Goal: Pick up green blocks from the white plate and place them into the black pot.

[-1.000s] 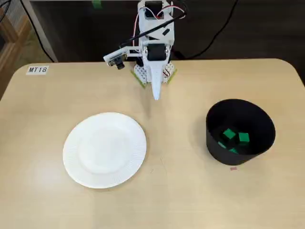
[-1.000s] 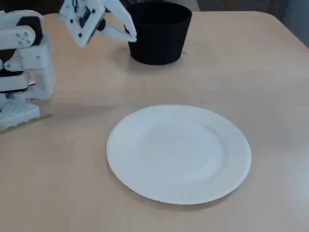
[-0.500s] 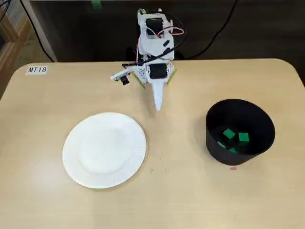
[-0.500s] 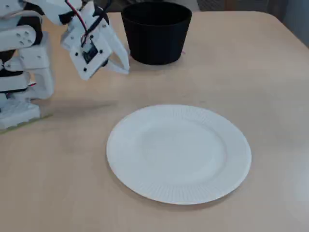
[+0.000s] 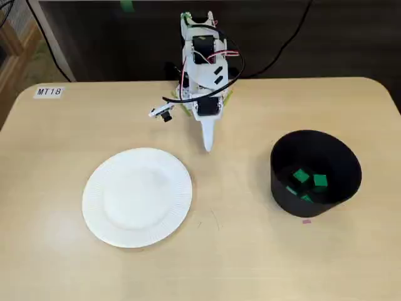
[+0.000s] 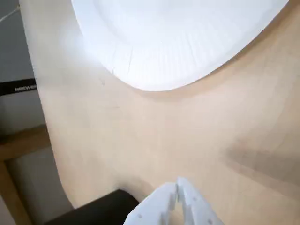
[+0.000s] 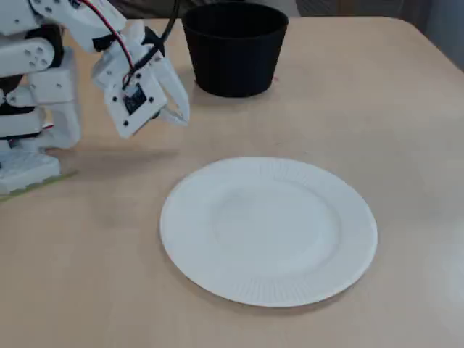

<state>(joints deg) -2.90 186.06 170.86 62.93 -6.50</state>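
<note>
The white plate lies bare on the table, with no blocks on it. In a fixed view the black pot stands at the right with several green blocks inside; in another fixed view the pot stands at the back, its inside hidden. My white gripper hovers low over the table between plate and pot, fingers together, holding nothing. In the wrist view only its tips show at the bottom edge.
The arm's white base stands at the table's back edge. A label reading MT18 is stuck at the far left corner. A small pink mark lies just in front of the pot.
The arm has unfolded from its tucked pose: the gripper has come forward and down toward the table, away from the base and a little toward the plate. Plate, pot and blocks stayed still.
</note>
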